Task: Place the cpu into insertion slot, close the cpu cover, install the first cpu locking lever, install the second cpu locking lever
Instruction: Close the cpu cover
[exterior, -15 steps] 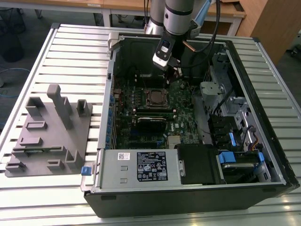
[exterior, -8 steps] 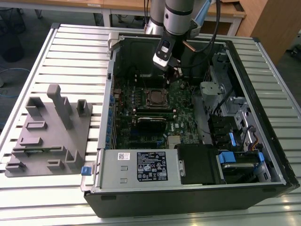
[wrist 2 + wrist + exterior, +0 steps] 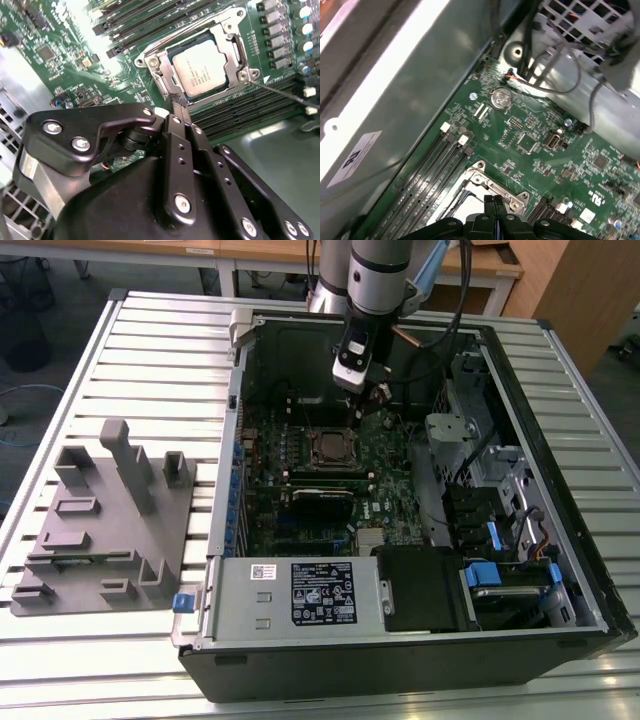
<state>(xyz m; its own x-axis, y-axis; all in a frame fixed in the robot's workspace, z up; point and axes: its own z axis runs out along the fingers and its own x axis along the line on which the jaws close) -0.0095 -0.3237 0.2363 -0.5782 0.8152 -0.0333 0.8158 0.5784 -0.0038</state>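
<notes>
Lying under cpu cover (image 3: pixel 159 80), second wrist view: cpu (image 3: pixel 205 67)

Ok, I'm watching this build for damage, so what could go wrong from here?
The gripper, jaws shut, hangs right at the edge of the cover beside the chip; a slip could scrape the chip or the board. The thin lever juts out loose by the long black slots, so it may snag or leave the cover unclamped.

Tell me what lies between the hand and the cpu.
In the second wrist view, only a rim of the cpu cover separates the hand from the cpu.
</notes>
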